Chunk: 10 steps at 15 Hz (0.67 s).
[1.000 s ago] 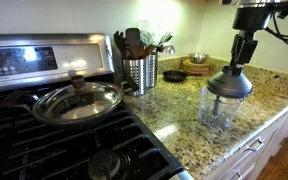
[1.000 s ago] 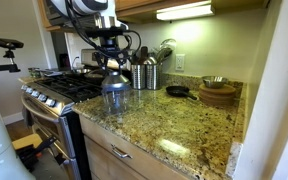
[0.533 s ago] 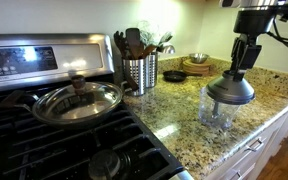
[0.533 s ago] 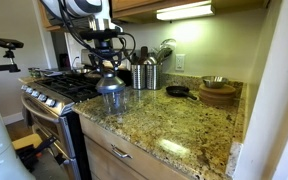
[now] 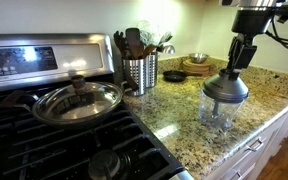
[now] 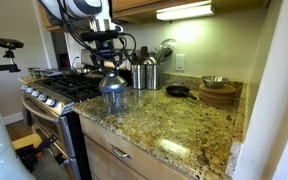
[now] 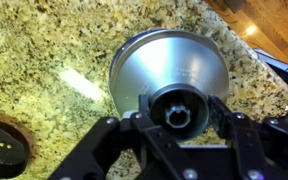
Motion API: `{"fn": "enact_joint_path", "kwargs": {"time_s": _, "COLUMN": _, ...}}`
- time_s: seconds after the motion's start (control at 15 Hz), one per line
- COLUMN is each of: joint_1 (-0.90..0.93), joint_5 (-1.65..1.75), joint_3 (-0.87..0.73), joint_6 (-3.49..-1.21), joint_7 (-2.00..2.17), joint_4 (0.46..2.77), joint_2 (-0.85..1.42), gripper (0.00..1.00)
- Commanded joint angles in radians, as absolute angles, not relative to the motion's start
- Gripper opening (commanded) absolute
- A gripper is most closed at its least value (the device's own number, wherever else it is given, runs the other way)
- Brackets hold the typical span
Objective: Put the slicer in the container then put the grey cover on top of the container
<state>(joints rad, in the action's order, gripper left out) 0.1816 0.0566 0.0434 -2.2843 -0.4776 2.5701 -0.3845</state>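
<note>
The grey cover point(image 5: 225, 88) sits right at the top of the container point(image 5: 217, 112) on the speckled granite counter point(image 5: 174, 115), a touch tilted. I cannot tell whether it rests fully on the rim or hangs just above it. The gripper point(image 5: 232, 67) comes down from above, its fingers point(image 7: 114, 135) a little over half open on either side of the cover's dark centre knob, gripping it. In the wrist view the cover point(image 7: 174, 70) fills the middle and hides the cup beneath.

In both exterior views the steel utensil holder point(image 5: 139, 72) stands behind, well apart from the container point(image 6: 114, 100). A pan with a glass lid point(image 5: 76, 100) rests on the stove point(image 5: 44, 140). A small black pan point(image 6: 177, 91) lies further along the counter.
</note>
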Motion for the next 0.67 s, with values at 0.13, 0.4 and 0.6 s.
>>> {"fn": "enact_joint_path", "kwargs": {"time_s": 0.13, "joint_1": 0.167, "joint_5": 0.055, "joint_3": 0.044, "joint_6": -2.28, "joint_7": -0.381, "joint_4": 2.583, "joint_2": -0.41, "gripper": 0.35}}
{"fn": "enact_joint_path", "kwargs": {"time_s": 0.4, "joint_1": 0.152, "joint_5": 0.05, "joint_3": 0.044, "joint_6": -2.27, "joint_7": -0.305, "joint_4": 2.566, "joint_2": -0.389, "gripper": 0.35}}
{"fn": "enact_joint_path", "kwargs": {"time_s": 0.6, "joint_1": 0.148, "joint_5": 0.045, "joint_3": 0.04, "joint_6": -2.273, "joint_7": -0.283, "joint_4": 2.563, "joint_2": -0.382, "gripper": 0.35}}
